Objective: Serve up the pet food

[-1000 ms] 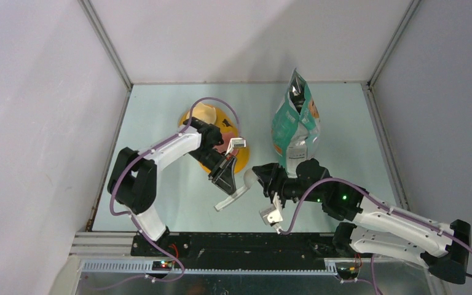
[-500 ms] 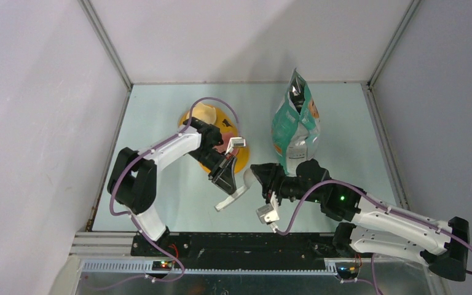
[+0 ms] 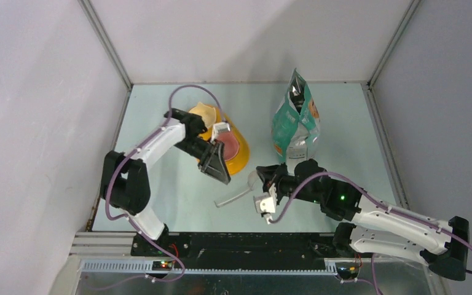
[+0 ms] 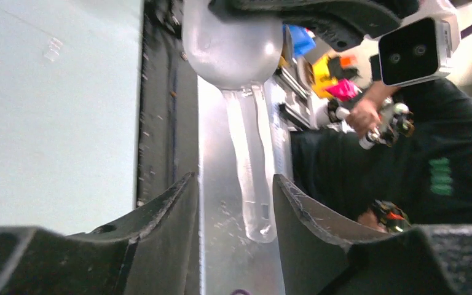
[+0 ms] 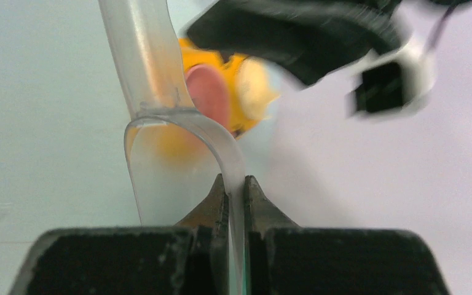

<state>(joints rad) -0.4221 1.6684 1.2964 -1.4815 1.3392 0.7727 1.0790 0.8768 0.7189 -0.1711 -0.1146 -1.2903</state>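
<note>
Right tool holds the clear scoop; on the table, the pouch stands at 1 o'clock – pet food unseen, presumably inside. Left wrist: left tool spread, clear of the scoop handle. Right wrist: jaws clamp the scoop's rim – likely for dipping.

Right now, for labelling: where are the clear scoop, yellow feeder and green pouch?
clear scoop point(image 3: 230, 198), top view, on its handle
yellow feeder point(image 3: 241, 155), top view, on its right rim
green pouch point(image 3: 286, 126), top view, on its front face
</note>
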